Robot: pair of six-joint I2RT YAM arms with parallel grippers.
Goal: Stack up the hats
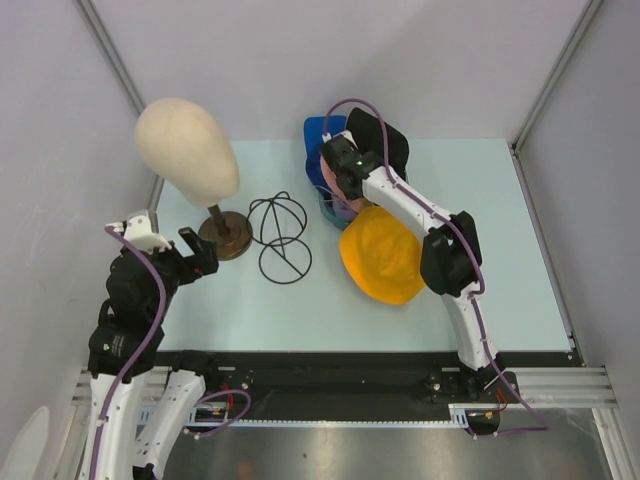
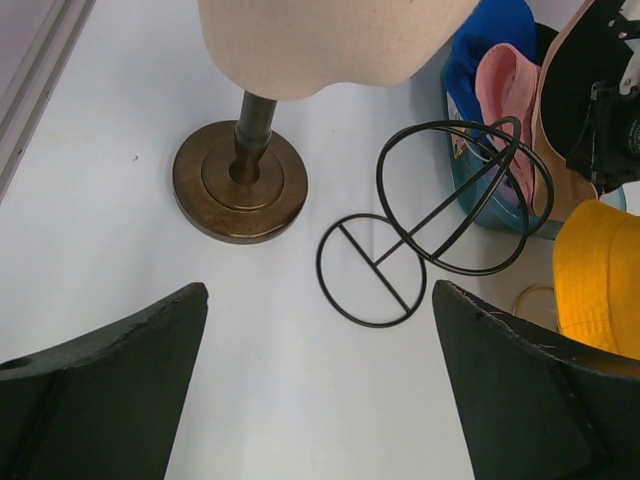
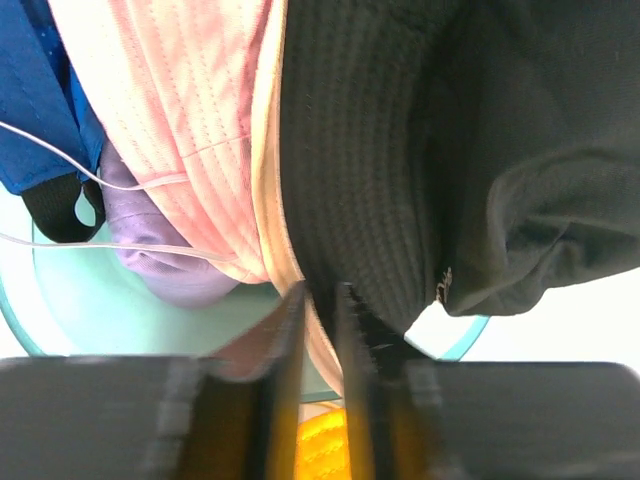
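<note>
Black fabric bucket hat [image 3: 190, 120]: brim pinched by right gripper [image 3: 320, 340], presumably for lifting onto the stack; left gripper [image 2: 320, 300] spread, idle.

The orange bucket hat [image 1: 380, 258] is being supported flat by the bench [image 1: 500, 250]. Just behind it, the blue cap [image 3: 40, 100], pink hat [image 3: 190, 120], lavender hat [image 3: 165, 270] and black bucket hat [image 3: 500, 150] with a tan underside are being pressed together in one heap.

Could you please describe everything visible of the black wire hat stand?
The wire hat stand is thin and black: a flat ring base with one crossbar, a short stem and crossed hoops forming an open dome. It seems upright on the pale table, bare of any hat, between the mannequin's brown base and the heaped hats, touching neither.
</note>
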